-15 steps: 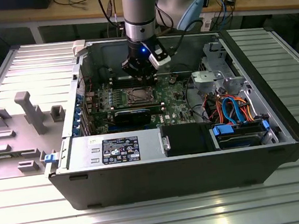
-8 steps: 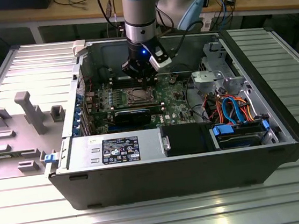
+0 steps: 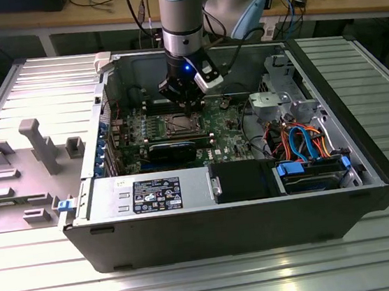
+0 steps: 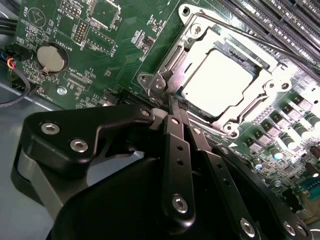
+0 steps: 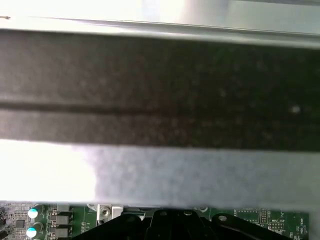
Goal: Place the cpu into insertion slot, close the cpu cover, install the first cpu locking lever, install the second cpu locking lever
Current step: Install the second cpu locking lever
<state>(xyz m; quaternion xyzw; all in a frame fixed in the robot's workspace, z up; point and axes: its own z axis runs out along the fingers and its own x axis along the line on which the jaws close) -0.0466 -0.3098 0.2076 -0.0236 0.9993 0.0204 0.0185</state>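
From my wrist I count one chip (image 4: 216, 83), one metal cover frame (image 4: 220, 75), one coin battery (image 4: 51, 58), one green board (image 4: 115, 45).

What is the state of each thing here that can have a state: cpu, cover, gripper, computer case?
cpu: seated in the insertion slot.
cpu cover: closed down over the cpu.
gripper: shut, tips at the cover's corner.
computer case: side open, board exposed.

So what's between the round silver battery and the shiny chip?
In the second wrist view, green circuit board separates the coin battery from the cpu.
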